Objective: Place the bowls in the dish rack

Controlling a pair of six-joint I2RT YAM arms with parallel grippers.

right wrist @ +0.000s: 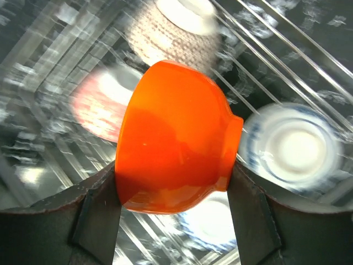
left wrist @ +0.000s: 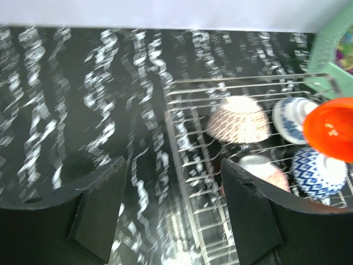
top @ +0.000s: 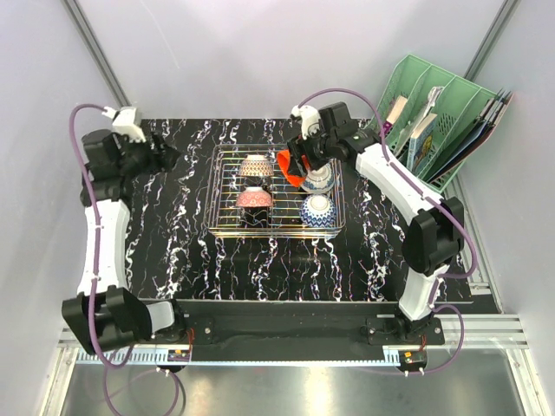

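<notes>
the orange bowl (right wrist: 174,138) is clamped in your right gripper (right wrist: 172,175), one finger against its rim end and the other against its foot. it is turned on its side. in the top view this bowl (top: 284,162) sits at the far middle of the rack (top: 217,186), between the far pink bowl (top: 256,165) and the far blue bowl (top: 319,179). whether it touches the wires you cannot tell.

the other four bowls lie upside down inside the rack, two by two. the pink pair is on the left, with the near pink bowl (top: 254,199) in front. the blue pair is on the right, with the near blue bowl (top: 319,210) in front. the right wrist view shows them blurred below the held bowl, the rack wires (right wrist: 287,61) running beneath them.

the rack stands on the black marbled tabletop (top: 173,251), toward its far middle part.

your left gripper (top: 169,156) hangs over the tabletop to the left of the rack, apart from it. its fingers (left wrist: 99,204) are spread wide with nothing between them, and the left wrist view looks across to the rack's left wall (left wrist: 187,94).

a green organiser (top: 434,113) with papers stands off the far right corner, behind the right arm.
</notes>
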